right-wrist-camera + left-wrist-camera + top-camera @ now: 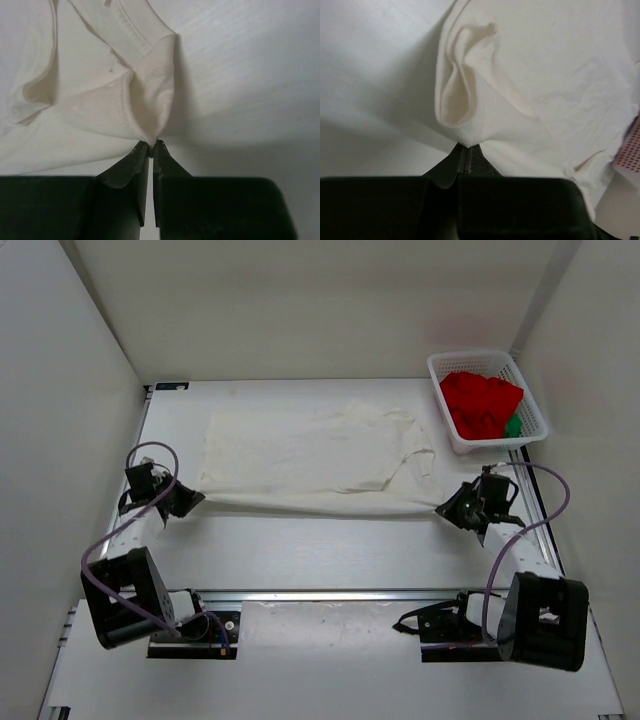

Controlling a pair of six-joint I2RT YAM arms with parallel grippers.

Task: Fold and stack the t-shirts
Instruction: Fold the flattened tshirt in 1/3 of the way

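Clamps shut, at the left end effector (190, 500), on the 8 o'clock corner of the cream-white t-shirt (310, 455). From the left wrist view, pinches a peak of cloth between closed tips, with a rolled fold of fabric rising toward 12 o'clock just beyond them. Clamps likewise, at the right end effector (447, 508), narrow on the 4 o'clock corner of that shirt. From the right wrist view, nips a stitched, hemmed edge right at the tips, with only a thin slit showing between the jaws further back. Holds the near hem drawn in a nearly straight line from 8 o'clock to 4 o'clock between the two grips. Beyond that line, lies spread wide and wrinkled over the middle of the white tabletop (330, 550), with a sleeve curling at 3 o'clock. Further out, at 1 o'clock in the far corner, stands a white mesh basket (470, 356). Holds a heaped bright red t-shirt (480, 402), with a bit of green t-shirt (513, 426) peeking out at the heap's 5 o'clock edge.
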